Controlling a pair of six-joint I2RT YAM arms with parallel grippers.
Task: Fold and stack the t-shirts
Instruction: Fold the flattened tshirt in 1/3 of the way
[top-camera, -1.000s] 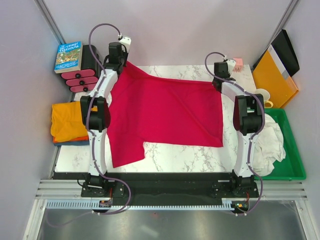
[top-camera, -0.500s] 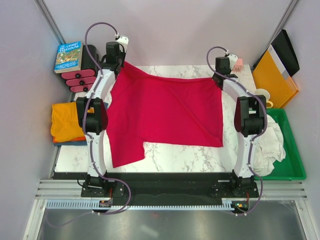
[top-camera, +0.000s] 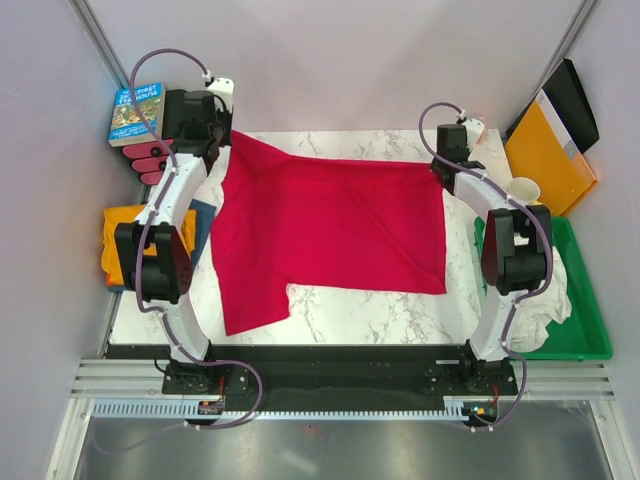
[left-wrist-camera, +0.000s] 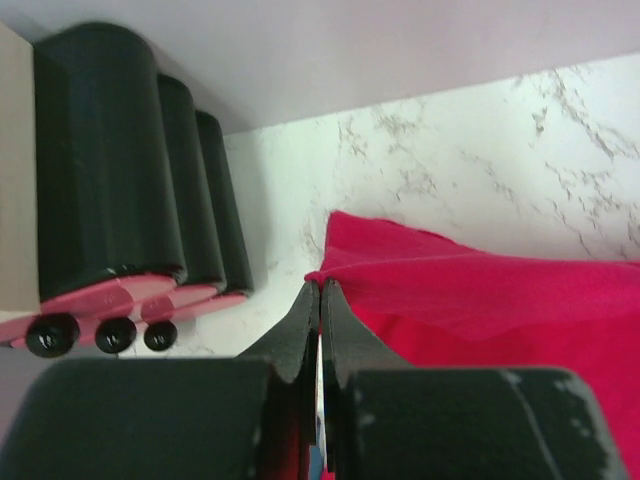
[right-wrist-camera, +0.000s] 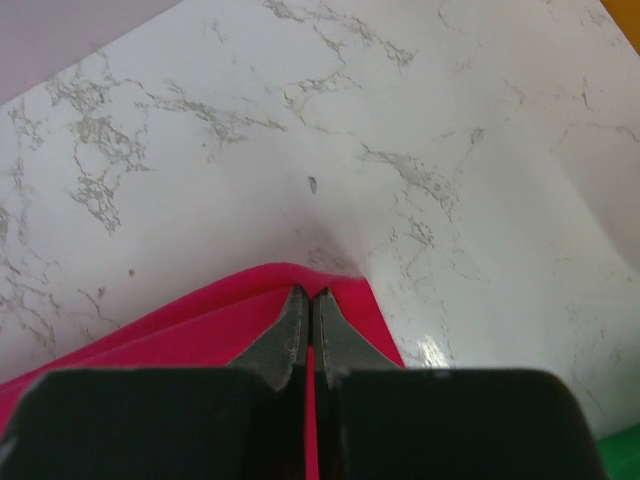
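The crimson red t-shirt (top-camera: 330, 225) lies spread on the marble table (top-camera: 380, 305), one sleeve hanging toward the near left. My left gripper (top-camera: 222, 133) is shut on its far left corner; in the left wrist view the closed tips (left-wrist-camera: 320, 290) pinch the red cloth (left-wrist-camera: 480, 300). My right gripper (top-camera: 443, 165) is shut on the far right corner; in the right wrist view the tips (right-wrist-camera: 308, 296) pinch the red hem (right-wrist-camera: 200, 325). The orange t-shirt (top-camera: 125, 240) lies folded at the left, with a bit of dark blue cloth (top-camera: 203, 215) beside it.
A book (top-camera: 136, 112) and black-and-pink drawers (top-camera: 160, 150) stand at the far left; they also show in the left wrist view (left-wrist-camera: 120, 190). An orange-yellow folder (top-camera: 545, 155) and a white cup (top-camera: 525, 190) are at the right. A green tray (top-camera: 585, 300) holds white cloth.
Both grippers have moved outward while holding the far corners, the left one to the left and slightly toward the near side, the right one slightly right. The shirt's far edge is pulled wider and flatter.
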